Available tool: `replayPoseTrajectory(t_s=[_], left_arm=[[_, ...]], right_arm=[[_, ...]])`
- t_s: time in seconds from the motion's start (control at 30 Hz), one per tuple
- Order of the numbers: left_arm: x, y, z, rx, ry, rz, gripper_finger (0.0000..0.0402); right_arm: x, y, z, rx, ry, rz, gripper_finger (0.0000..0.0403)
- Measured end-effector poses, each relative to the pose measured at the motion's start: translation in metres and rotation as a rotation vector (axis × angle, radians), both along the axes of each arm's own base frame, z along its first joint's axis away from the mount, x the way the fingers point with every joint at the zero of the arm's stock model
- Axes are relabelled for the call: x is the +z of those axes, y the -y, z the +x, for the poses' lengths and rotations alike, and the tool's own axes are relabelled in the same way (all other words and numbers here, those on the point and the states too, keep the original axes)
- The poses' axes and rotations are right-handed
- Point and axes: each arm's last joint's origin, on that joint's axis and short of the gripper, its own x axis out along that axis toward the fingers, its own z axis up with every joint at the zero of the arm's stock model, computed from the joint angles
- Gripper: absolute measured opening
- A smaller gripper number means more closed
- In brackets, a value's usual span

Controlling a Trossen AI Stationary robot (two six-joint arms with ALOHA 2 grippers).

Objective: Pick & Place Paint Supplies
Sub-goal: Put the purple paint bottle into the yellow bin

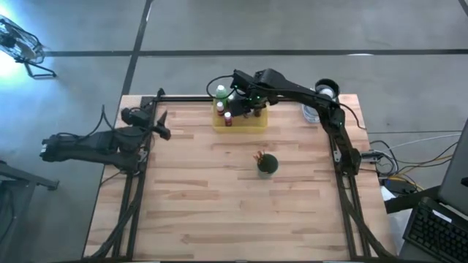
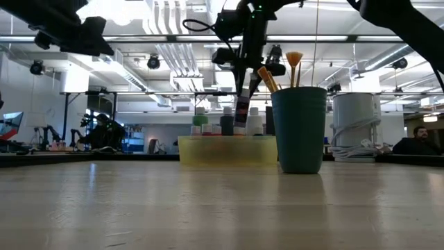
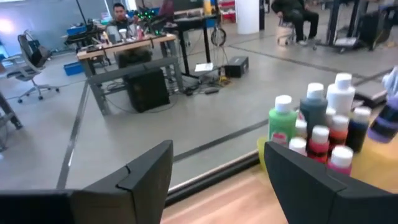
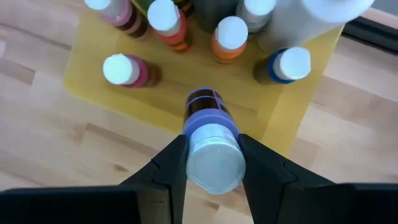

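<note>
Standing on a pale wooden plank surface (image 1: 219, 190) is a translucent yellow rectangular tray (image 4: 292, 134) with a low wall, holding small round paint bottles (image 4: 230, 38) with smooth white caps. The right wrist view shows at least five of them upright in the tray: pink, red-orange, orange, blue and one pale larger body. The right hand (image 4: 212, 163) hangs directly over the tray, its two dark fingers pinching one purple bottle (image 4: 205, 115) by its silvery-white cap, the bottle clear of the tray floor in the low view. Near the tray, toward the surface's middle, stands one dark green round cup (image 2: 300, 128), smooth-sided, containing thin wooden paintbrushes (image 2: 294, 66); at least two show above its rim. The left hand (image 1: 157, 120) is raised over the surface's left edge, fingers spread, holding nothing.
</note>
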Motion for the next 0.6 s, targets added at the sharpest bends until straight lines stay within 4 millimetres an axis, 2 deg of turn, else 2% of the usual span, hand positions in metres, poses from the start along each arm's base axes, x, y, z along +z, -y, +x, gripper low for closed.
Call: replayPoseTrajectory(t_s=[0.6], left_arm=[[-0.059, 0.0, 0.001, 0.001, -0.179, 0.002, 0.0257]], right_arm=[[-0.018, 0.001, 0.003, -0.12, -0.011, -0.019, 0.0113]])
